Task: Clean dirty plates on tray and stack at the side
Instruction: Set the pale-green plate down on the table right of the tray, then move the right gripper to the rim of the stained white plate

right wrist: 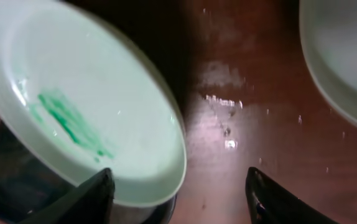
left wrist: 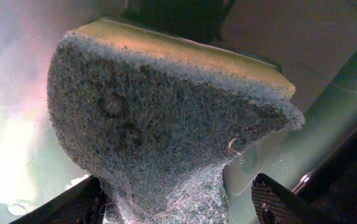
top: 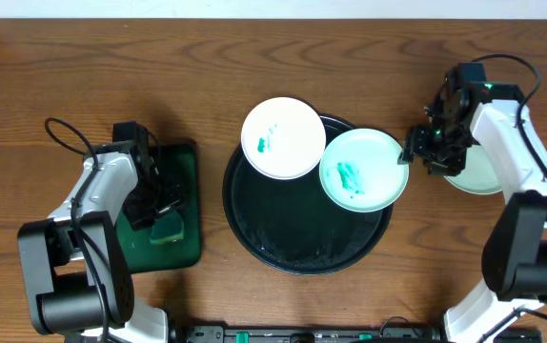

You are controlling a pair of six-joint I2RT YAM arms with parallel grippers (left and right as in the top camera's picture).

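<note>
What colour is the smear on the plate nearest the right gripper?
Teal-green, a streaky smear on the pale mint-green plate; the right wrist view shows it best.

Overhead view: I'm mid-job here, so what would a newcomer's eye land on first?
First, the two plates with green smears, one on the upper left rim of the big black tray, the other hanging over its right rim. Next, the right hand, open at that plate's right edge, with a third plate partly hidden under the arm. On the left, a green sponge lies on a green tray by the left hand.
</note>
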